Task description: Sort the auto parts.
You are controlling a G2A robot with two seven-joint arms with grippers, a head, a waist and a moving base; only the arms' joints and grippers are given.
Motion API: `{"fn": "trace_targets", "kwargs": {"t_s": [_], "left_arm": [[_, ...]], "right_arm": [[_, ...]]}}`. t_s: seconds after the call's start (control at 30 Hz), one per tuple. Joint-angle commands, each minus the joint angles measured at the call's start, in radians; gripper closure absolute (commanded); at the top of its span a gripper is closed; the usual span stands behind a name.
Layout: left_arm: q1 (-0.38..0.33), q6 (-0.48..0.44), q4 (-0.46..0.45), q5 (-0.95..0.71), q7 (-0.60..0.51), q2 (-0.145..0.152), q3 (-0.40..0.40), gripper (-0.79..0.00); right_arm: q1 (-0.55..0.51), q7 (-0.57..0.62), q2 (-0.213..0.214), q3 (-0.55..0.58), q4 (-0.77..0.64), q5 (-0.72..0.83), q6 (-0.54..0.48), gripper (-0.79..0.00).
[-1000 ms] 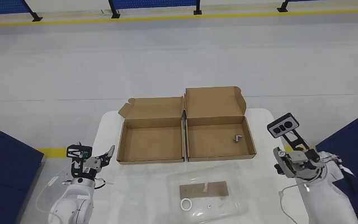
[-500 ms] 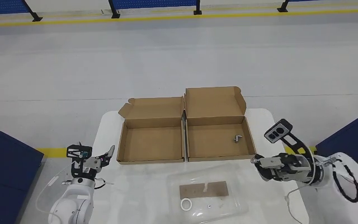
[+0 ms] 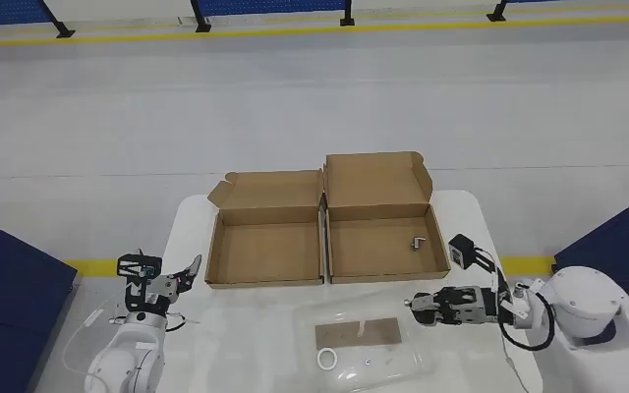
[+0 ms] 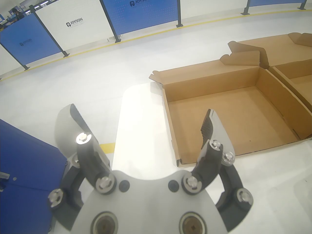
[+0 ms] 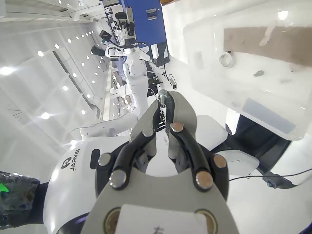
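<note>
Right now my right pincer (image 5: 162, 103) hangs just beside the near end of the clear tray (image 3: 418, 368), lying almost level and pointing across it toward the middle of the tabletop (image 3: 246, 324). Its fingers are drawn together, and a small metal part is held between them.

The other parts left to sort lie inside the tray, straight ahead of it. A small bolt (image 3: 367, 362) is nearer and a white ring (image 3: 326, 360) lies beyond, both beside a strip of cardboard (image 3: 359, 334). The bolt is too small to tell which way it points.

The tray wall stands between me and them, but I judge I must first keep the fingers shut on the metal part and carry it to the right box.

My left pincer (image 4: 141, 113) is wide open, well apart at the tabletop's left edge beside the left box (image 3: 265, 255). One metal part (image 3: 418, 243) already sits in the right box (image 3: 373, 251).
</note>
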Motion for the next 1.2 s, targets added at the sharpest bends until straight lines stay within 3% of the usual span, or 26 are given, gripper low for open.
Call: {"fn": "trace_targets", "kwargs": {"t_s": [0.0,0.2,0.4,0.67,0.93,1.17], "left_arm": [[0.000,0.000,0.000,0.000,0.000,0.000,0.000,-0.785],[0.000,0.000,0.000,0.000,0.000,0.000,0.000,-0.785],[0.000,0.000,0.000,0.000,0.000,0.000,0.000,-0.785],[0.000,0.000,0.000,0.000,0.000,0.000,0.000,-0.785],[0.000,0.000,0.000,0.000,0.000,0.000,0.000,-0.785],[0.000,0.000,0.000,0.000,0.000,0.000,0.000,-0.785]], "right_arm": [[0.000,0.000,0.000,0.000,0.000,0.000,0.000,0.000],[0.004,-0.061,0.003,-0.020,-0.007,-0.068,0.007,0.000],[0.148,-0.161,0.016,-0.111,0.012,-0.278,0.119,0.000],[0.421,-0.161,0.013,-0.315,0.232,-0.426,0.160,0.000],[0.667,-0.161,-0.031,-0.563,0.548,-0.462,0.090,0.000],[0.684,-0.167,-0.036,-0.577,0.576,-0.453,0.082,0.000]]}}
